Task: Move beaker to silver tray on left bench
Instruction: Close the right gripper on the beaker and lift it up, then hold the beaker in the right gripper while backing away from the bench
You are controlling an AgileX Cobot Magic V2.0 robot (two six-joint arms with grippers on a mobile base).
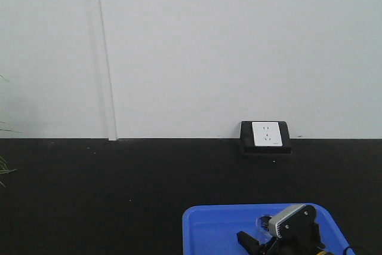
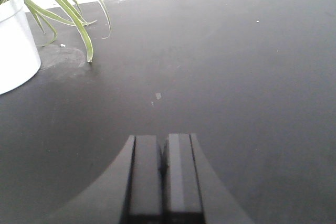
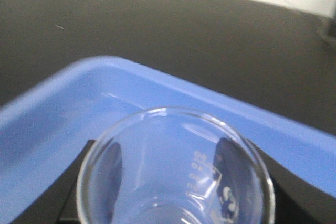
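Observation:
The beaker [image 3: 202, 162], clear glass with printed marks, fills the bottom of the right wrist view. My right gripper [image 3: 173, 182] is shut on the beaker, one dark finger [image 3: 113, 166] against each side of the glass. It is held over the inside of a deep blue tub [image 3: 63, 103]. In the front view the right arm [image 1: 292, 222] sits low at the bottom right, over that tub [image 1: 209, 225]. My left gripper [image 2: 163, 148] is shut on nothing, above bare black bench top [image 2: 220, 66]. The silver tray and the left bench are out of view.
A white wall socket [image 1: 266, 135] sits on a black base where this black bench meets the white wall. In the left wrist view, a white pot [image 2: 13, 51] with long green leaves stands at the far left.

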